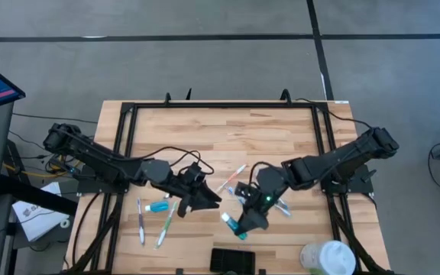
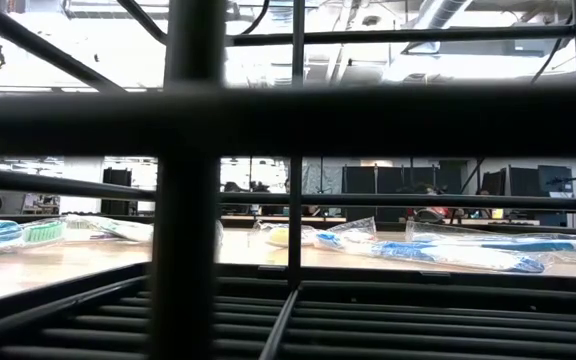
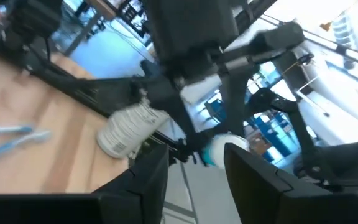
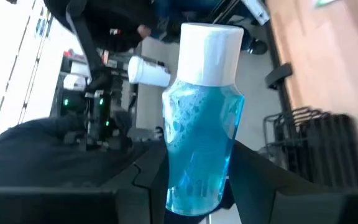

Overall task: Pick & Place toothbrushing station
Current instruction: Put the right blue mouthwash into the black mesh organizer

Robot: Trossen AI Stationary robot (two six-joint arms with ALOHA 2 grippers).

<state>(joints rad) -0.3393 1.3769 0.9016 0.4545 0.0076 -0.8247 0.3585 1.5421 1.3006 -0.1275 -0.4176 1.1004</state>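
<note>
My right gripper (image 1: 244,221) is over the middle of the table, shut on a blue mouthwash bottle (image 4: 201,143) with a white cap (image 4: 210,53). To its left, my left gripper (image 1: 203,200) stands open with nothing between its fingers (image 3: 194,158). The toothbrushing station (image 1: 231,260), a low black box, rests on the table's near edge. The low view looks out through its black bars (image 2: 193,250). My right gripper pinches the bottle's lower body (image 4: 194,186) between its two fingers, one on each side. The bottle lies across the fingers, its cap end out to one side. Its base is in view past the fingers.
Wrapped toothbrushes lie on the wood left of the station (image 1: 140,220) (image 1: 163,226) and near the middle (image 1: 231,177). A small blue item (image 1: 157,206) lies beside them. A white round container (image 1: 328,258) stands at the near right corner. A black frame (image 1: 128,114) borders the table.
</note>
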